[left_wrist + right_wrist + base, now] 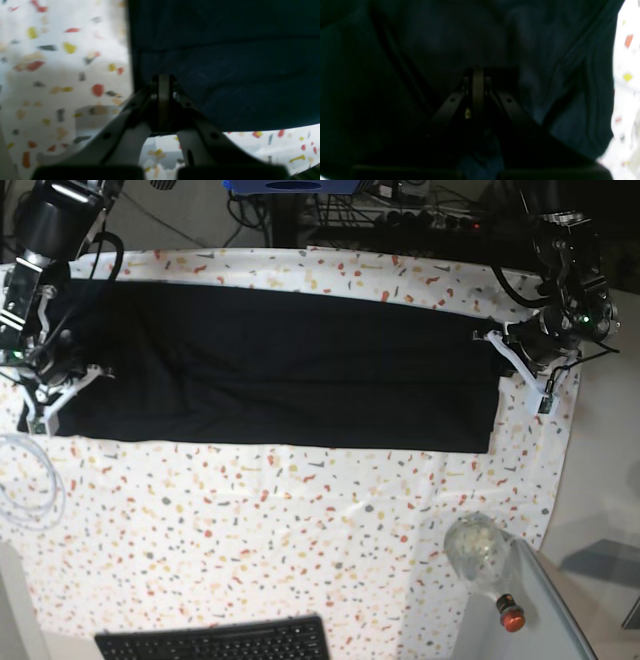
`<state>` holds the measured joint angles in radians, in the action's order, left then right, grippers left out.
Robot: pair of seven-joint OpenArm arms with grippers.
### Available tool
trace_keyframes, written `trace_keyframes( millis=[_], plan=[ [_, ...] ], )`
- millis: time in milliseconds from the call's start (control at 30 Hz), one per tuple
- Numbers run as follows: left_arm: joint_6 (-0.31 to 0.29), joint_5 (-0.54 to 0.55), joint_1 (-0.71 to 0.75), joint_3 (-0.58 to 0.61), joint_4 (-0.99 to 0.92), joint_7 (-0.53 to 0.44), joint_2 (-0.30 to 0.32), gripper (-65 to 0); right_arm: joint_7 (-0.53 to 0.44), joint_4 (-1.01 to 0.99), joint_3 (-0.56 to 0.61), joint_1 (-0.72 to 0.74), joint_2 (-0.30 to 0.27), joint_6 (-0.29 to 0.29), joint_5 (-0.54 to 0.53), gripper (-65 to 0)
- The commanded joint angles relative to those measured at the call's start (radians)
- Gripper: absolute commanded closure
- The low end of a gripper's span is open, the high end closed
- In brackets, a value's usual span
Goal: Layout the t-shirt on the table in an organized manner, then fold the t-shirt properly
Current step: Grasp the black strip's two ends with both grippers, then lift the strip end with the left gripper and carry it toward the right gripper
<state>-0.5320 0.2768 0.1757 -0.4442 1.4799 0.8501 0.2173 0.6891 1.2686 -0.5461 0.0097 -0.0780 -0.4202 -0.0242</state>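
**Black short-sleeved t-shirt stretched flat across the speckled table, a closed gripper over each end.**

The plain black soft-fabric t-shirt (270, 365) lies as one long dark band across the upper half of the base view, on the white table cover flecked with red, yellow and grey (250, 520). Its long axis runs left to right across the frame; which end is collar and which is hem cannot be told. The left gripper (490, 338), at the band's right end, has its jaws together on the cloth edge; the left wrist view shows the fabric flat under the fingertips. The right gripper (72, 370), at the left end, is likewise shut over the cloth. Judged from this, the laying-out is nearly complete, with few wrinkles; the folding proper appears begun, the shirt already folded lengthwise.
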Motion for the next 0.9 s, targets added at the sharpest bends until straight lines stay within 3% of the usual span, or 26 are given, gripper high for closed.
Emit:
trace_keyframes(
  millis=[0,133,300,433,500,600,733,867],
  plan=[
    [-0.006,0.012,-0.005,-0.003,0.04,-0.015,0.018,0.0,-0.035,0.035,-0.001,0.016,-0.007,-0.004,-0.015,0.0],
    [-0.007,0.016,0.017,-0.018,0.104,-0.019,0.02,0.0,-0.045,0.202,-0.082,-0.018,0.027,-0.01,-0.018,0.0],
    [-0.033,0.082,0.002,-0.143,0.078,-0.019,0.015,-1.2,-0.044,0.377,-0.128,-0.055,0.062,-0.01,-0.018,0.0],
    [-0.11,0.232,-0.005,-0.186,0.012,-0.021,0.04,-49.0,-0.045,0.428,-0.114,-0.064,0.062,-0.01,-0.018,0.0],
    [-0.166,0.275,-0.032,-0.184,-0.041,-0.022,0.05,-65.0,-0.045,0.429,-0.108,-0.064,0.062,-0.01,-0.018,0.0],
    [-0.166,0.278,-0.103,-0.193,-0.172,-0.036,0.05,-65.0,-0.045,0.42,-0.108,-0.058,0.062,-0.01,-0.018,0.0],
    [-0.166,0.278,-0.15,-0.184,-0.313,-0.145,0.046,-65.0,-0.045,0.42,-0.108,-0.058,0.062,-0.01,-0.018,0.0],
    [-0.166,0.278,-0.181,-0.144,-0.402,-0.162,0.044,-65.0,-0.045,0.42,-0.108,-0.058,0.059,-0.01,-0.018,0.0]
  ],
)
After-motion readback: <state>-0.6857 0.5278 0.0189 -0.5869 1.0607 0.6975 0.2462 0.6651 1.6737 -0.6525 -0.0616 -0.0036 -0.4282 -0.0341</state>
